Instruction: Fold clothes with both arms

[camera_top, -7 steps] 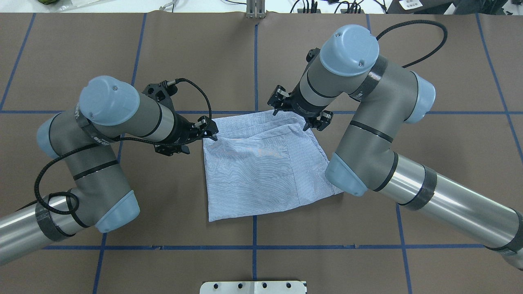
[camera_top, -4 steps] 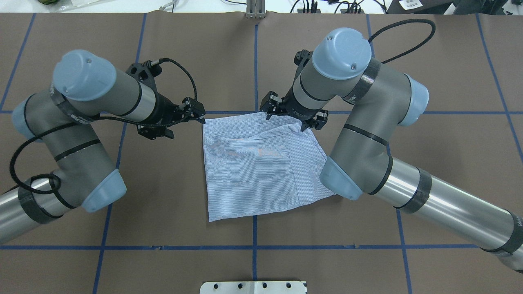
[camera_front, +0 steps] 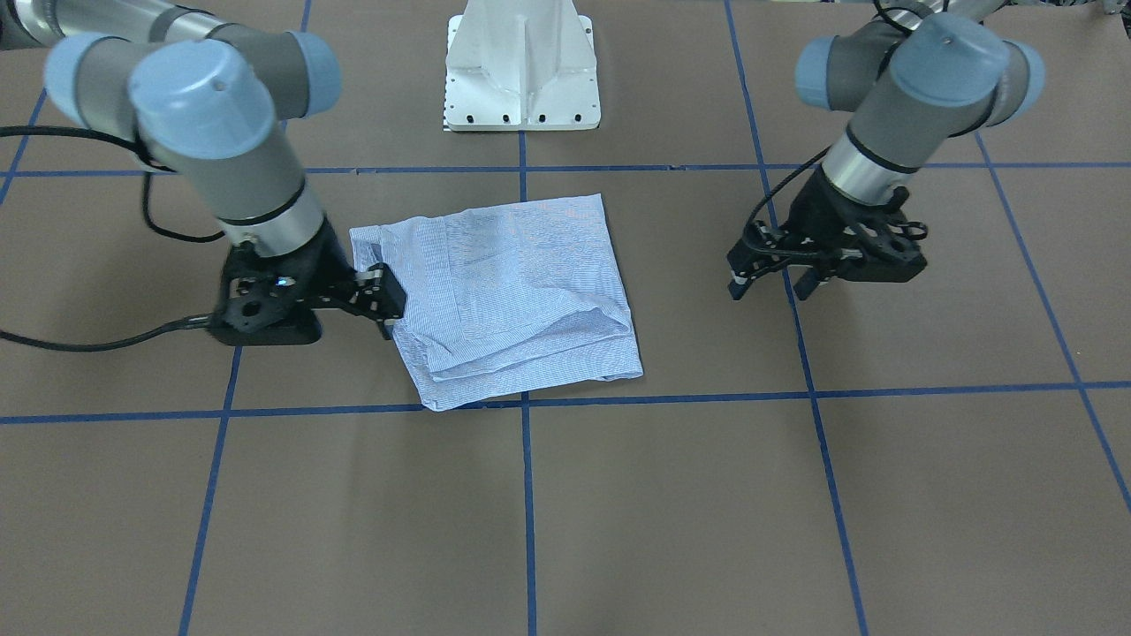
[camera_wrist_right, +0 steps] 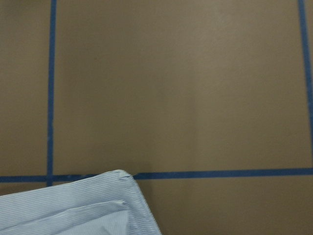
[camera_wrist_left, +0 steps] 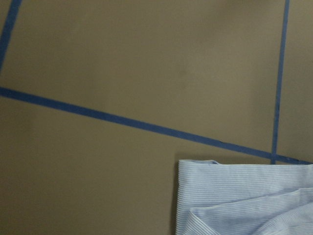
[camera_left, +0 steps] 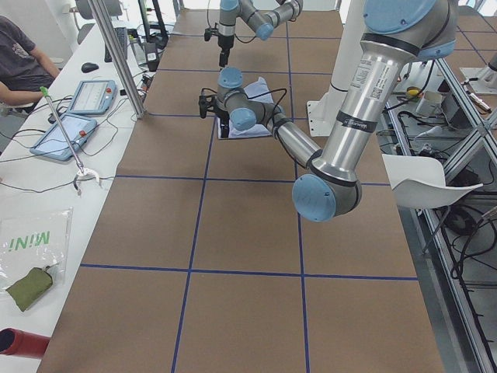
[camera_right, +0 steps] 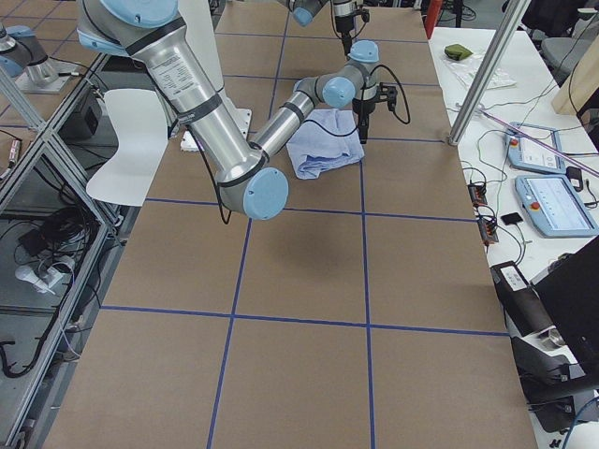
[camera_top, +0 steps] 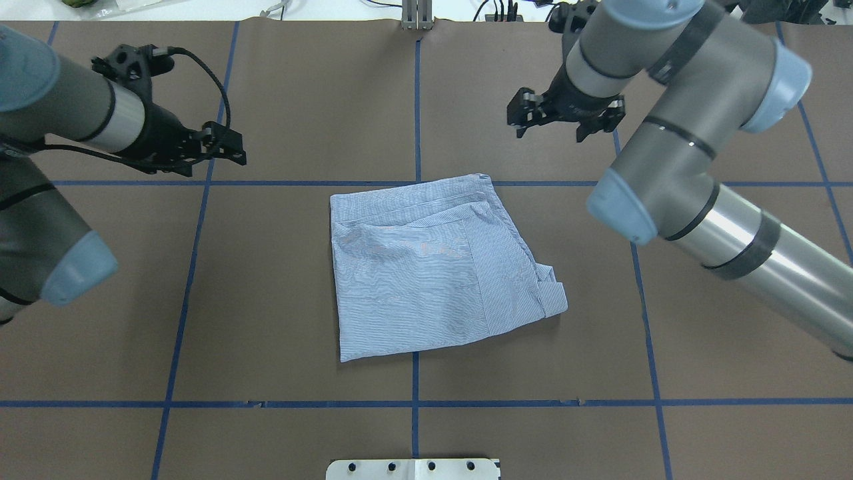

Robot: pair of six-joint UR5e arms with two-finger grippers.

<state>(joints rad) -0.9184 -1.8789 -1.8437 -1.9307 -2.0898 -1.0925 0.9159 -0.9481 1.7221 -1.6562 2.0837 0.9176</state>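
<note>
The blue-and-white pinstriped shirt point(camera_top: 433, 267) lies folded into a rough square on the brown table, with nothing holding it. It also shows in the front view point(camera_front: 512, 291). My left gripper point(camera_top: 226, 147) is open and empty, raised off to the far left of the shirt; in the front view point(camera_front: 769, 283) it hangs well clear of the cloth. My right gripper point(camera_top: 566, 123) is open and empty, beyond the shirt's far right corner; in the front view point(camera_front: 389, 305) it appears beside the shirt's edge. Each wrist view shows only a shirt corner point(camera_wrist_left: 244, 196) point(camera_wrist_right: 73, 205) and no fingers.
The brown table cover point(camera_top: 300, 333) carries a grid of blue tape lines point(camera_top: 413, 404). The white pedestal base point(camera_front: 523, 66) stands at the robot's side. A side desk with tablets point(camera_left: 74, 132) and a seated person are off the table's far edge.
Both grippers have left the shirt's far corners and risen away, the left towards the far left, the right towards the far right. The shirt stays folded; its near right corner now shows.
</note>
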